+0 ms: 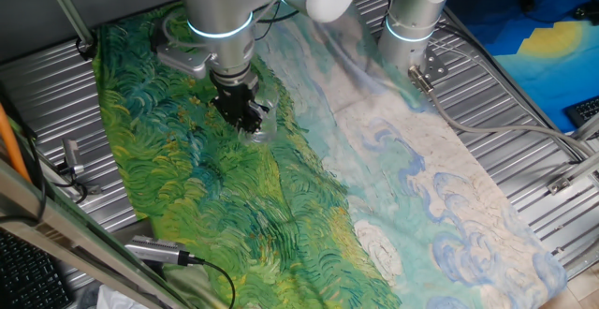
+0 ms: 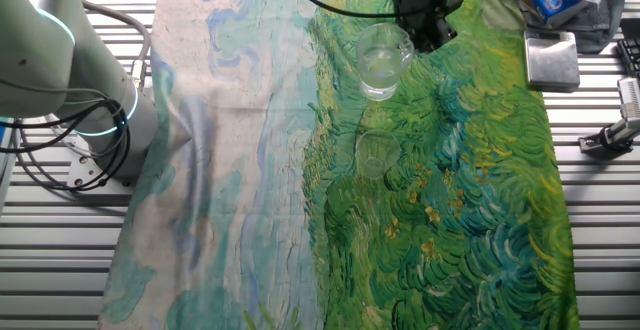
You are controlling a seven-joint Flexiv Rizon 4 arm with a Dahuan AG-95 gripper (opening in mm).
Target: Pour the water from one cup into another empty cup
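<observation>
The other fixed view shows me the end effector (image 2: 425, 25) at the far edge, its fingers clamped on the handle of the glass cup (image 2: 381, 62) holding water (image 2: 379, 74). The empty cup (image 2: 375, 154) stands nearer on the painted cloth (image 2: 470, 220) covering the desk.

One fixed view looks steeply down from high beside the arm's base along the painted cloth (image 1: 309, 206) on the counter (image 1: 505, 94), while the other fixed view faces it from the opposite side, equally near, both sharing that cloth (image 2: 400, 200).
</observation>
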